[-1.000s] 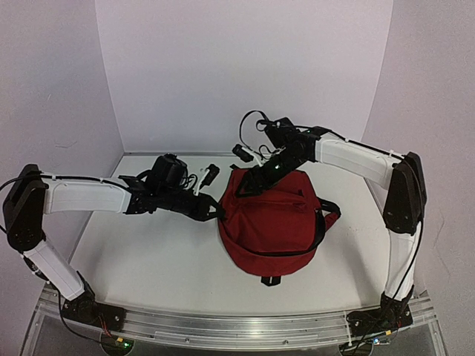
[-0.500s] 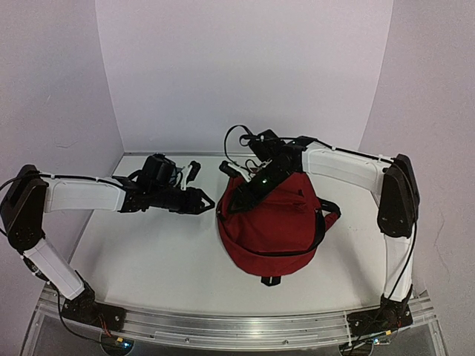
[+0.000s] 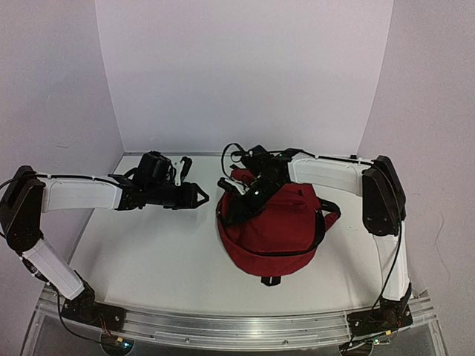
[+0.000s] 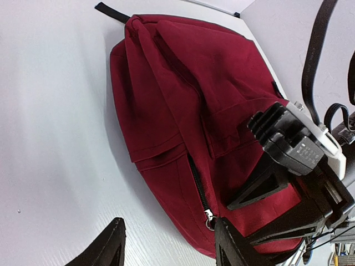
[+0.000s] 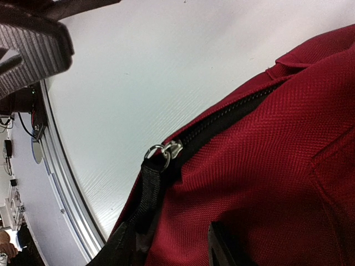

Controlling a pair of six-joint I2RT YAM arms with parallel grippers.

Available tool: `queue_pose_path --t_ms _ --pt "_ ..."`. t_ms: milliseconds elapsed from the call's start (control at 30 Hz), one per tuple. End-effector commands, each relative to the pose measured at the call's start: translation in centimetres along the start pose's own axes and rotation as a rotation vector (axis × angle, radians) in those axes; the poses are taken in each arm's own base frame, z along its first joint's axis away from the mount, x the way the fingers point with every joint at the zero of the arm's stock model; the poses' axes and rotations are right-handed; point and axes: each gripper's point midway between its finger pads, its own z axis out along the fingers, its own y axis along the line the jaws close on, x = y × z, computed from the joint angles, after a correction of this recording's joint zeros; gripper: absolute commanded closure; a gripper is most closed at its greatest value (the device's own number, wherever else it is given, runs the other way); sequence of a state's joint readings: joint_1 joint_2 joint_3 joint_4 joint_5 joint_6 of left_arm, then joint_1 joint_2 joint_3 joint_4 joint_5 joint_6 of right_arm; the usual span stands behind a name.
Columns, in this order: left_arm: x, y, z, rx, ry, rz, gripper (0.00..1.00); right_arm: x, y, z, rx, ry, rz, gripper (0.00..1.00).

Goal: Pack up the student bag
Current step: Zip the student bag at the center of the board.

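Observation:
The student bag (image 3: pixel 274 222) is a dark red backpack lying in the middle of the white table. My left gripper (image 3: pixel 202 196) hangs open just left of it, not touching it. In the left wrist view the bag (image 4: pixel 177 94) fills the middle, its silver zip slider (image 4: pixel 209 218) sits close to my right-hand fingertip, and table and the bag's red edge show between my left gripper's fingers. My right gripper (image 3: pixel 232 206) rests on the bag's upper left edge. In its own view the right gripper (image 5: pixel 166 250) is open, with the black zip pull strap (image 5: pixel 147 188) and red fabric between the fingers.
A black shoulder strap (image 3: pixel 326 215) curls off the bag's right side and a small black loop (image 3: pixel 270 280) sticks out at its near end. White walls close in the table (image 3: pixel 141 252) on three sides. A metal rail (image 3: pixel 223 326) runs along the near edge.
My left gripper has let go at the bag's left edge, opened, and drawn back to the left. My right gripper has come down and left along the bag's top edge, its jaws narrowing.

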State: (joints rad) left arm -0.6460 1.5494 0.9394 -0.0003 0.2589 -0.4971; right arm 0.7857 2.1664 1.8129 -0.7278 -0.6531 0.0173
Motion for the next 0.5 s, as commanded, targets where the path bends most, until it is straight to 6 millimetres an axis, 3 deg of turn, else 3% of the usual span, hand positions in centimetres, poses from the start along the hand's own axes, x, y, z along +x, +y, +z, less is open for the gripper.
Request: queue_pose_path --t_ms 0,333,467 --pt "-1.6 -0.7 -1.0 0.005 -0.054 0.008 0.46 -1.5 1.8 -0.2 -0.059 -0.027 0.004 0.57" --pt "-1.7 -0.5 -1.0 -0.001 -0.057 0.007 0.45 -1.7 2.7 0.6 -0.124 -0.019 0.036 0.58" --pt "-2.0 -0.4 -1.0 -0.003 -0.061 0.007 0.45 -1.7 2.6 1.1 -0.134 -0.013 0.047 0.64"
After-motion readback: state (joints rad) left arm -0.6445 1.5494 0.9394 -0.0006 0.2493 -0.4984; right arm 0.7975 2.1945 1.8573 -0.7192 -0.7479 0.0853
